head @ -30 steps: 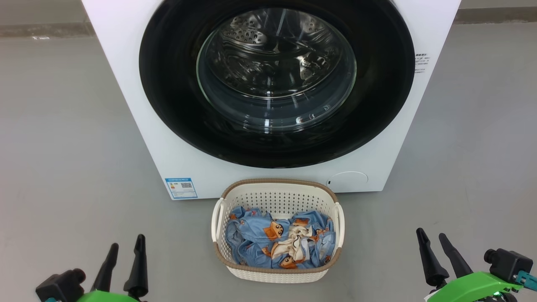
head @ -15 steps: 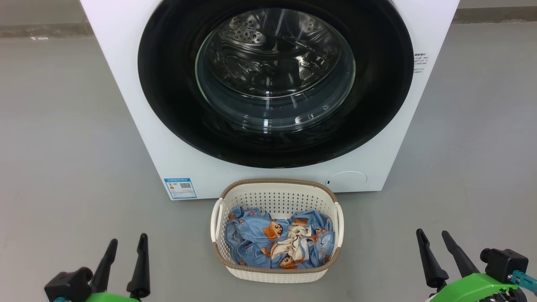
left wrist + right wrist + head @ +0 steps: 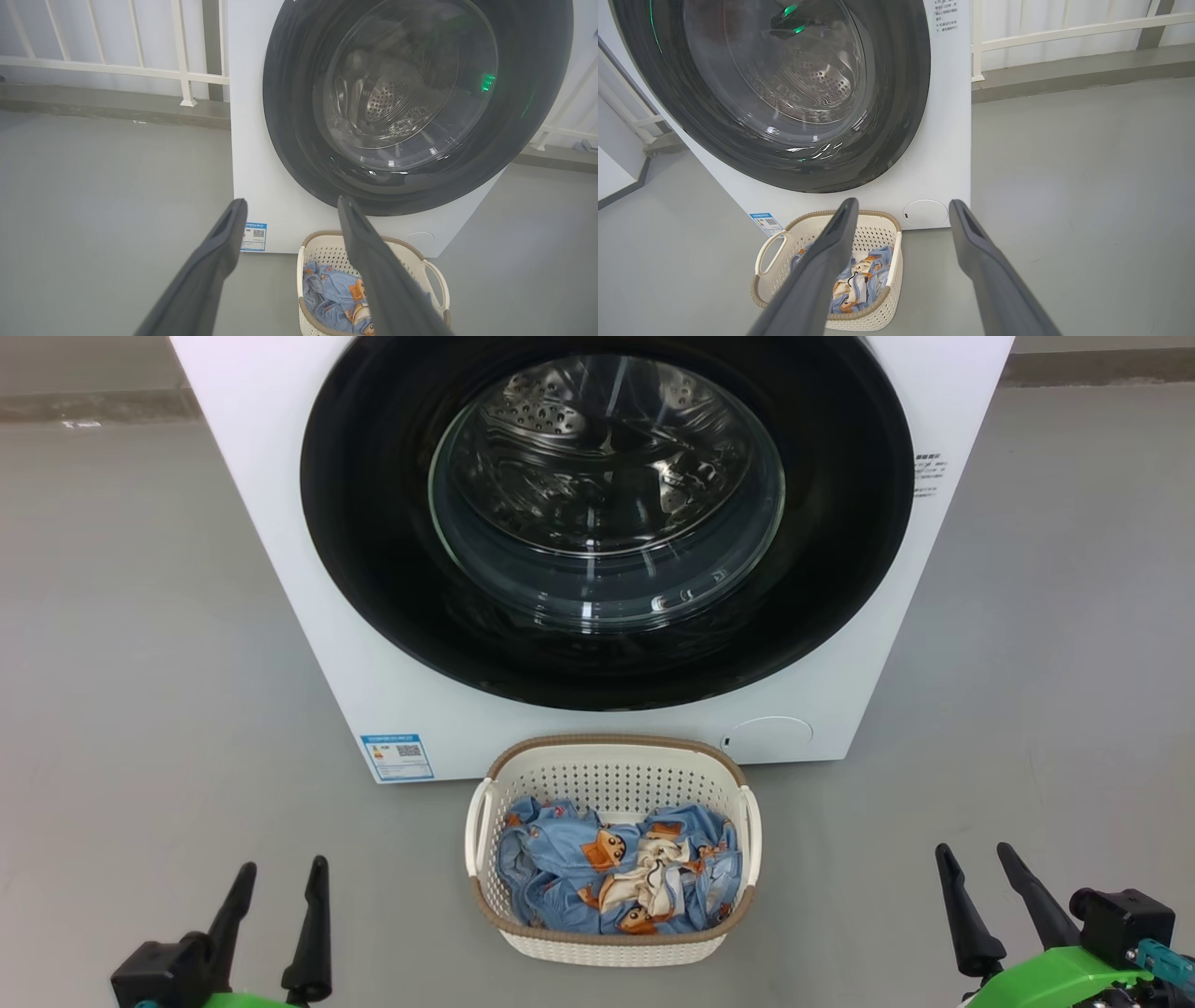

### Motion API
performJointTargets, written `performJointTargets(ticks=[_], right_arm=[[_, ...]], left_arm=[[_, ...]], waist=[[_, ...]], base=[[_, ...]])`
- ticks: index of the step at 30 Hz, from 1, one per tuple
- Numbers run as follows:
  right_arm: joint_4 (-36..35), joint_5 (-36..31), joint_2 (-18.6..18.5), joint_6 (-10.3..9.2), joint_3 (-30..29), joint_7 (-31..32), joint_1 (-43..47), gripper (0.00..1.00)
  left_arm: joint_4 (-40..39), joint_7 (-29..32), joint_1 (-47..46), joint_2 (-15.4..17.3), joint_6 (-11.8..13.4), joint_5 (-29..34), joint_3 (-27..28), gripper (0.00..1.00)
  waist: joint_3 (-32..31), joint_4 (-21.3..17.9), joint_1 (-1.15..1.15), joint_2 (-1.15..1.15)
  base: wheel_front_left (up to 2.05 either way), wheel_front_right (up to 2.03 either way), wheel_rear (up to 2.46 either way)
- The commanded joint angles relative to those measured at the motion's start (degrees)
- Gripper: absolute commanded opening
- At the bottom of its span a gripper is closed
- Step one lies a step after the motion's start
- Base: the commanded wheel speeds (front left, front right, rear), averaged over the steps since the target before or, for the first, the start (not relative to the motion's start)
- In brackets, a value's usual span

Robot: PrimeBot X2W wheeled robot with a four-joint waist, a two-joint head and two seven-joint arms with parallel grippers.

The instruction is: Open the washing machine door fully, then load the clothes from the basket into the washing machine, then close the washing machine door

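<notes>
The white washing machine (image 3: 280, 504) stands ahead with its round black-rimmed door (image 3: 373, 569) shut flat against the front; the steel drum shows through the glass. On the floor before it sits the cream basket (image 3: 611, 947), holding light-blue clothes (image 3: 560, 859) with orange figures. My left gripper (image 3: 280, 873) is open at the lower left, well left of the basket. My right gripper (image 3: 976, 854) is open at the lower right, well right of it. The wrist views show the door (image 3: 289, 121) (image 3: 896, 93), the basket (image 3: 434, 275) (image 3: 887, 308) and open fingers (image 3: 224, 242) (image 3: 971, 238) with nothing between them.
Bare grey floor (image 3: 140, 663) lies on both sides of the machine and around the basket. A blue label (image 3: 397, 758) is stuck low on the machine's front left. White railings (image 3: 117, 70) (image 3: 1064, 32) and a low kerb run behind the machine.
The head view has shifted slightly, so machine and basket sit a little further left. Both grippers stay open low in the view, barely moved.
</notes>
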Motion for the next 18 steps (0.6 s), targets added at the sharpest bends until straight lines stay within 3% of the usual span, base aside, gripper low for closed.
performJointTargets(ticks=[1, 18], right_arm=[[-1.41, -0.61, -0.79, 0.09, 1.02, -0.71, -1.27, 1.0], [-1.75, -0.48, 0.14, 0.09, 0.1, -0.71, -1.01, 1.0]], left_arm=[[-0.96, -0.61, -0.85, 1.5, -0.15, 0.63, 1.94, 1.0], [-0.05, -0.61, -0.78, 1.32, -0.15, 1.79, 3.06, 1.0]], waist=[[-0.01, -0.05, 0.0, 0.0], [-0.43, -0.35, 0.0, 0.0]], base=[[0.0, 0.0, 0.0], [0.05, 0.05, -0.09]])
